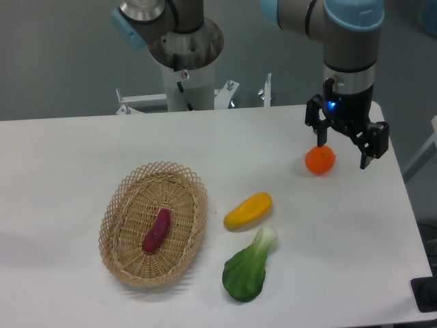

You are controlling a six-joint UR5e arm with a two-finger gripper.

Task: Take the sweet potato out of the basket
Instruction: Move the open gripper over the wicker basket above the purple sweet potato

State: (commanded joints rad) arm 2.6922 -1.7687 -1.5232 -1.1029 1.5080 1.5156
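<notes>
Slim magenta-red sweet potato [156, 231] lies inside the oval tan woven wicker basket [117, 205]. Far right of the basket, the black two-finger gripper [343, 153] hangs with jaws wide, empty, beside a round orange fruit [319, 160].

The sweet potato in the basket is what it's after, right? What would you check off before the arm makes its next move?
1. Sweet potato in view and uncovered: ok, it lies alone inside the basket.
2. Tool open and empty: ok, its fingers stand apart with nothing between them.
3. Tool above the target: not ok, it hangs over the table's far right, by the orange fruit.
4. Path to the basket free: ok; only the yellow vegetable lies roughly between, and the hand is high above it.
5. Basket upright and on the table: ok.
</notes>
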